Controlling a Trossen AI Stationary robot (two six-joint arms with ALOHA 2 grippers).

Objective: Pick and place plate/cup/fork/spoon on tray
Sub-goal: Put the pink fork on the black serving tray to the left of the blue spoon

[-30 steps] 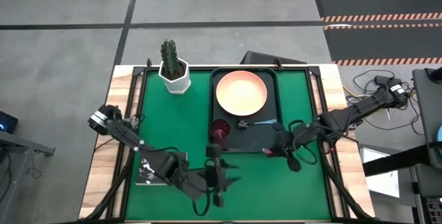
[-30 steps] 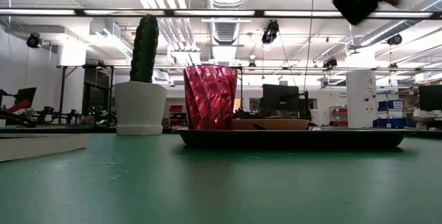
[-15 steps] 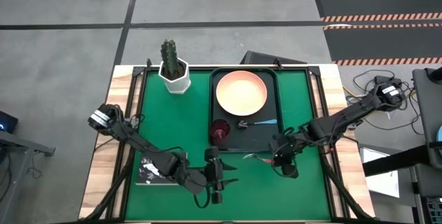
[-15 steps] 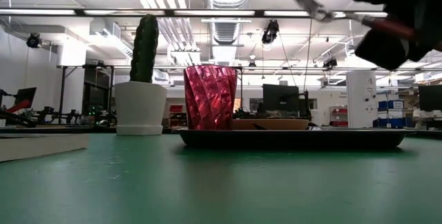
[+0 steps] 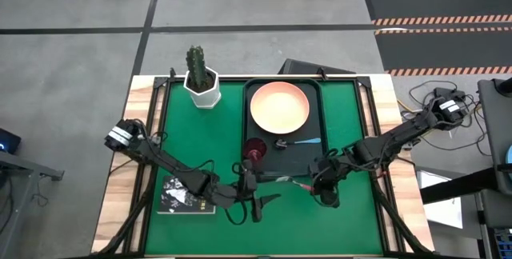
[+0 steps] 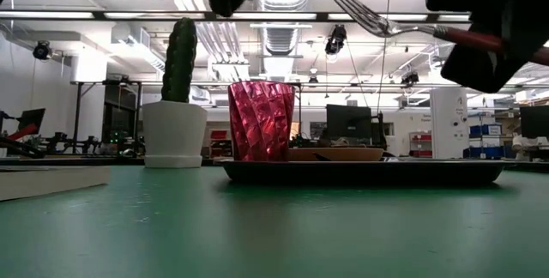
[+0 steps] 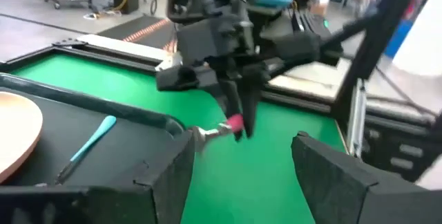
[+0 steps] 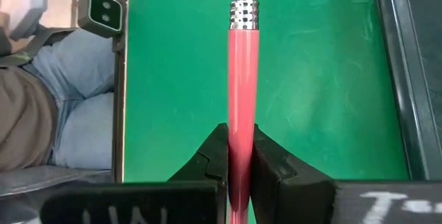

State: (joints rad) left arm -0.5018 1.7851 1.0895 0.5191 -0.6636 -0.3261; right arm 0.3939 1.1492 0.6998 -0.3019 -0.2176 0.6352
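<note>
The dark tray (image 5: pixel 314 157) holds the peach plate (image 5: pixel 280 105), the dark red cup (image 5: pixel 255 149) and the blue-handled spoon (image 5: pixel 301 141). They also show in the low view: tray (image 6: pixel 360 172), plate (image 6: pixel 336 153), cup (image 6: pixel 261 120). My right gripper (image 5: pixel 317 185) is shut on the fork (image 5: pixel 298 184) just off the tray's near edge, high above the table in the low view (image 6: pixel 377 24). My left gripper (image 5: pixel 257 203) is open and empty, near the tray's near left corner, facing the fork (image 7: pixel 222 127). My right gripper pinches the fork's pink-red handle (image 8: pixel 241 106) between its two fingers (image 8: pixel 271 160), which lie along it. The handle's metal collar and the tines stick out ahead of the fingertips, toward the table's left. The fork hangs about level, lifted clear of table and tray.
A white hexagonal pot with a cactus (image 5: pixel 201 81) stands at the far left. A small black book (image 5: pixel 184 197) lies near the left front. A person's legs in jeans (image 8: pixel 62 106) show beyond the table's edge. Open green table lies right of the tray.
My right gripper has carried the fork a little toward the table's left and near edge; the fork now hangs about level. My left gripper has moved toward the tray and come into the low view, uncovering the book.
</note>
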